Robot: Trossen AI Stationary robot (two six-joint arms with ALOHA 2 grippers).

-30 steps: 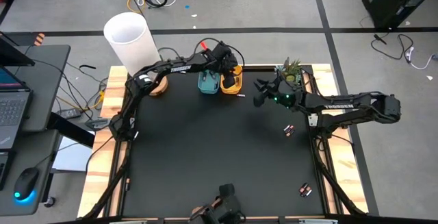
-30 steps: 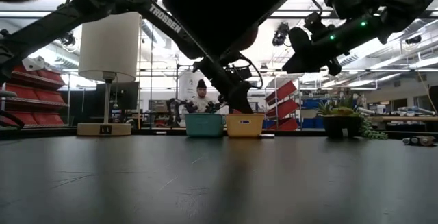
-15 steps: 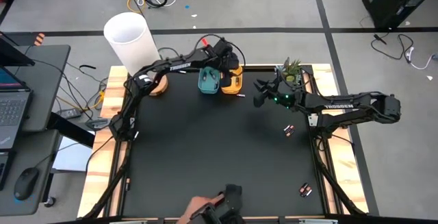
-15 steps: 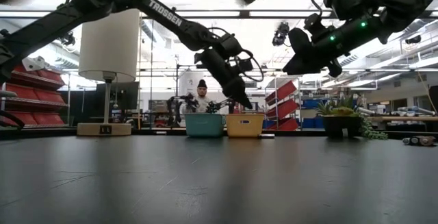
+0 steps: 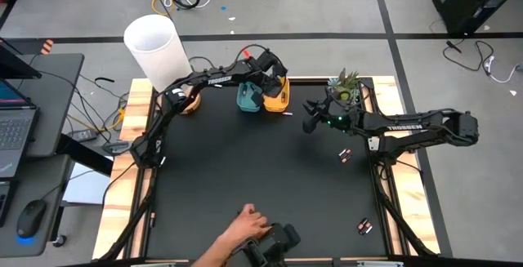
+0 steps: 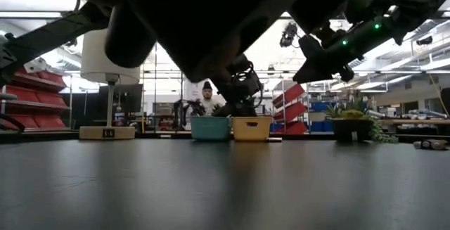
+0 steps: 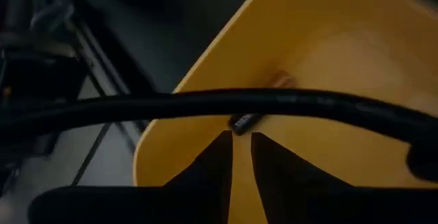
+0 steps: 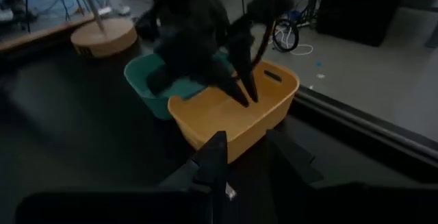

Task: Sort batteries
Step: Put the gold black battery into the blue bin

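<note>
My left gripper points down into the yellow bin, next to the teal bin at the table's far edge. Its fingers stand a narrow gap apart with nothing between them. A dark battery lies in the bin just past the fingertips; whether it touches them I cannot tell. In the right wrist view the left gripper reaches into the yellow bin. My right gripper hovers open to the right of the bins. Loose batteries lie on the black mat at the right, and more batteries near the front right corner.
A white lamp stands at the far left and a potted plant at the far right. A person's hand reaches over the near edge to a dark object. A dark shape blocks much of the low view.
My left gripper has rolled about its own axis while staying over the yellow bin. A person's hand has come in over the table's near edge to the dark object there, and a dark shape now covers much of the upper part of the low view.
</note>
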